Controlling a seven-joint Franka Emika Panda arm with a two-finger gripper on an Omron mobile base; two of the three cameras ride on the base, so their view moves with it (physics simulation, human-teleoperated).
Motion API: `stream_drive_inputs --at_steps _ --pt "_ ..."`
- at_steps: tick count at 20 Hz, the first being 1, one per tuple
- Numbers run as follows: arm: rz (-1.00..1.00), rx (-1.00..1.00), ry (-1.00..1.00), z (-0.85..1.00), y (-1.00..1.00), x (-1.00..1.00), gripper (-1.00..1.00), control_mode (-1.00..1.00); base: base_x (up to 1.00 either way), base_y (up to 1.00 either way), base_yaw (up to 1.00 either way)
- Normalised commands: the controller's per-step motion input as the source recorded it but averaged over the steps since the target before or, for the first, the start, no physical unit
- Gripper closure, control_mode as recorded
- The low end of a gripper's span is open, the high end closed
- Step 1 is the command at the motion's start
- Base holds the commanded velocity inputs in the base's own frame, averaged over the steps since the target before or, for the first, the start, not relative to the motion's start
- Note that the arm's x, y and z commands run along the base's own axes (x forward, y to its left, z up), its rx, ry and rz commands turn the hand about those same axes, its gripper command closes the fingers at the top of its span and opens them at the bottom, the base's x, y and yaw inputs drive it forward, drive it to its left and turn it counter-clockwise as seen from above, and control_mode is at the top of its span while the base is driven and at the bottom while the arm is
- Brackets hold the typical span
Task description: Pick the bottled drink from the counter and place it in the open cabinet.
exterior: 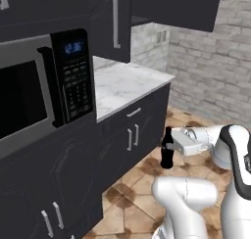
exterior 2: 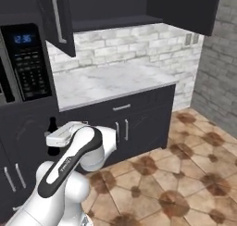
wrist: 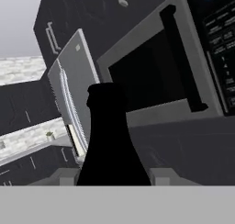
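The bottled drink [exterior: 167, 150], a small black cola-style bottle with a narrow neck, stands upright between the jaws of the white two-finger gripper [exterior: 171, 146], which are closed narrowly on its body. The bottle is carried in the air, above the brown tiled floor [exterior: 142, 194] and clear of any tabletop. In the hand view the bottle [wrist: 111, 140] rises from between the two finger tips, neck pointing up the frame.

Ahead of the jaws stands a black and steel microwave oven [wrist: 160, 71] with a dark window and a keypad panel; its blue display [exterior: 73, 48] is lit. Beside the jaws, on the side away from the arm, are black panelled base cabinets with silver handles [exterior: 132, 135]. Above these lies a white grey-veined marble tabletop [exterior 2: 106, 84], higher than the jaws and set against a white brick wall [exterior 2: 129, 47]. The open cabinet [exterior 2: 120, 9], a wide matte black upper wall unit with a dark interior and a thick flat bottom shelf, is well above the jaws.
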Motion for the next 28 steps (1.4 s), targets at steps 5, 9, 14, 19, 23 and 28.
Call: stream_drive_inputs --at_steps 5,9,14,19,23,28 --pt "0.00 0.00 0.00 0.00 0.00 0.00 1.00 1.00 0.75 -0.35 0.12" --pt "0.00 0.00 0.00 0.00 0.00 0.00 1.00 1.00 0.70 -0.34 0.17" --pt "0.00 0.00 0.00 0.00 0.00 0.00 1.00 1.00 0.62 -0.30 0.30" --pt "0.00 0.00 0.00 0.00 0.00 0.00 1.00 1.00 0.40 -0.23 0.59" --pt "0.00 0.00 0.00 0.00 0.00 0.00 1.00 1.00 0.37 -0.35 0.44" --pt "0.00 0.00 0.00 0.00 0.00 0.00 1.00 1.00 0.37 -0.38 0.39"
